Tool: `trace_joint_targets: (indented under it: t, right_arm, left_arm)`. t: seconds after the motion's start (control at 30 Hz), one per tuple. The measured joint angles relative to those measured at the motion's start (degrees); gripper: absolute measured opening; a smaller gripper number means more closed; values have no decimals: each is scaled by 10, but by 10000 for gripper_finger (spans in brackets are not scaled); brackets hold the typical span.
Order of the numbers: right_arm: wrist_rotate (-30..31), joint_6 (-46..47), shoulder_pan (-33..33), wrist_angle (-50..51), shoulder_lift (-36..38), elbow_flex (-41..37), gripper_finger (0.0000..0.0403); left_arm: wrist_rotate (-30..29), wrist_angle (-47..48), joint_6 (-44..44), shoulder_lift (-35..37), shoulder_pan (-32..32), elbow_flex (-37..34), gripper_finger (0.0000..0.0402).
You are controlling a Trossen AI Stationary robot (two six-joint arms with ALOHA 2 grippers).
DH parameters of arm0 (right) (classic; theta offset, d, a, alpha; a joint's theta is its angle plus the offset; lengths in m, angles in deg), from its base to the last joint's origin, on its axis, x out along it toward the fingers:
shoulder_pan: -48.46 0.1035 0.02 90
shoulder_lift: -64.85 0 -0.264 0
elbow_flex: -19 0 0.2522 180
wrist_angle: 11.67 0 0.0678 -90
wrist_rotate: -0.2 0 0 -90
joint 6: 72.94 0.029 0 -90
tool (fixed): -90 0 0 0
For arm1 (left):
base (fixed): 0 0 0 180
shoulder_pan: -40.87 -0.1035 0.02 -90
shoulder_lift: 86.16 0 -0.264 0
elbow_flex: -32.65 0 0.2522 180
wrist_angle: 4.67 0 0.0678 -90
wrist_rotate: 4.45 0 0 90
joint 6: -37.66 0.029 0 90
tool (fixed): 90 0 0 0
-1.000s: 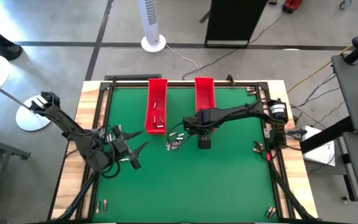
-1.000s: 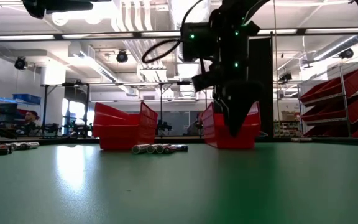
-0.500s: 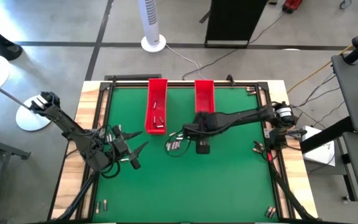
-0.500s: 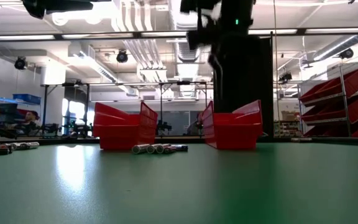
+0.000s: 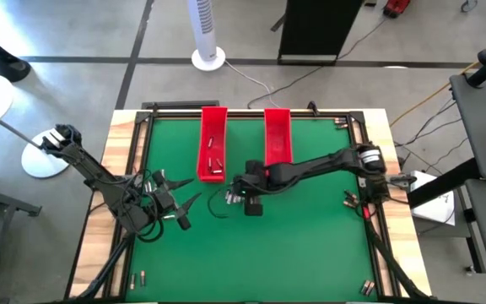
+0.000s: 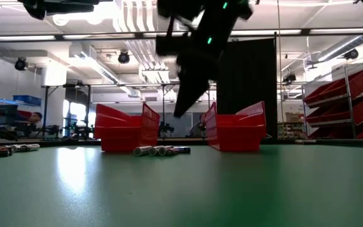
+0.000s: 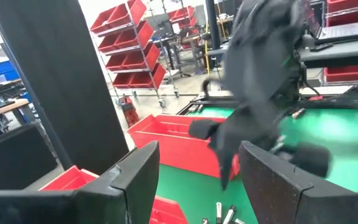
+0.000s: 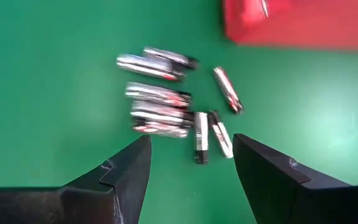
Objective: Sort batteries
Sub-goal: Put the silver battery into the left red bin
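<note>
Dark fingers spread wide and empty — the right gripper has swung leftward over the last second, away from the right tray, and now hangs above the loose batteries on the green mat just in front of the left tray. Its wrist view looks straight down on that cluster, framed between the fingers, not yet touched. That reads as lining up for the next pick. The left gripper waits, open, near the mat's left edge — a few more batteries lie beside it.
</note>
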Motion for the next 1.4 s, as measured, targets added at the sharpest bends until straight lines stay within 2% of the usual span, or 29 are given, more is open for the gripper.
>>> trace_joint_targets:
  t: [0.13,0.3,0.53,1.0,1.4]
  right_arm:
    - [-27,-3,-23,42,-50,32,218]
    - [-46,-25,-39,140,-104,111,201]
    - [-90,-45,-41,175,-139,163,168]
    - [-92,-48,-51,168,-145,149,102]
    - [-92,-45,-51,156,-143,139,20]
  left_arm:
    - [0,0,0,0,0,0,199]
    - [0,0,0,0,0,0,199]
    - [1,16,-4,0,0,0,199]
    - [1,18,-4,0,0,0,199]
    - [1,16,-7,0,0,1,199]
